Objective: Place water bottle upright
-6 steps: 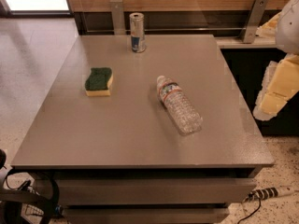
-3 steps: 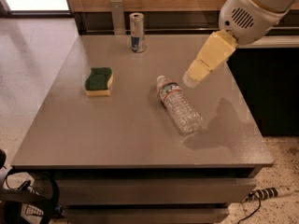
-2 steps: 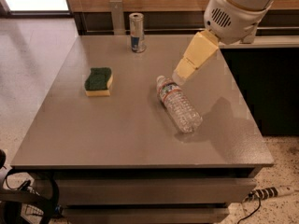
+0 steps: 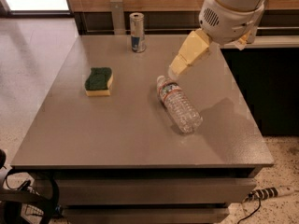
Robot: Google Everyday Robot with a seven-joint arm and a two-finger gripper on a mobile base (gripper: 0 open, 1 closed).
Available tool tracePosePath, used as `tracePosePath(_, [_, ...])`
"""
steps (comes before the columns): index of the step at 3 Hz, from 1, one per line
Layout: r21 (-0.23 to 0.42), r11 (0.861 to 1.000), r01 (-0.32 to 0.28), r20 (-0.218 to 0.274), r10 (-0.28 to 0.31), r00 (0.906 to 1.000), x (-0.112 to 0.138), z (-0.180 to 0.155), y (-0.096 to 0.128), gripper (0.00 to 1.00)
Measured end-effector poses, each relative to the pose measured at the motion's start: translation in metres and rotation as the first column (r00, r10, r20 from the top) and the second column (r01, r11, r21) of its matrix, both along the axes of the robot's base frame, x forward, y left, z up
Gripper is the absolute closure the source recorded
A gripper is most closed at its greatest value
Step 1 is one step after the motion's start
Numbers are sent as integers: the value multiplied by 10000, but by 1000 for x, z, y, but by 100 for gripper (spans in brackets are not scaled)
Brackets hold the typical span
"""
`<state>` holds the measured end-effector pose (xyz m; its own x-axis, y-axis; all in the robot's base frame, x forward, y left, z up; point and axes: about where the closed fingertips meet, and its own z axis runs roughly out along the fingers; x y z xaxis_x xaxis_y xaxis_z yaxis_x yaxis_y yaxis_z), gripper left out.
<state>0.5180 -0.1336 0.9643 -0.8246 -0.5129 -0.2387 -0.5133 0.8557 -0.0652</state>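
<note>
The water bottle lies on its side on the grey table, right of centre. Its white cap points to the far left and its base to the near right. It is clear and ribbed, with a red-and-dark label band near the shoulder. My gripper hangs from the white arm at the upper right. Its cream tip sits just above and behind the bottle's cap end.
A slim silver-and-blue can stands upright at the table's far edge. A green-and-yellow sponge lies at the left middle. A dark counter borders the table's right side. Cables and a power strip lie on the floor.
The arm has swung in from the right edge over the table and down to the left, bringing the gripper close to the bottle's cap end. The bottle, can and sponge have not moved.
</note>
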Motion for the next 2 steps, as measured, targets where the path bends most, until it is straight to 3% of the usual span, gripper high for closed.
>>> tracePosePath(1, [21,10000,83,-76,-82,9999,7,-5,6,0])
tracePosePath(2, [-194,9995,235,-517,-244,9984,15,-17,16,0])
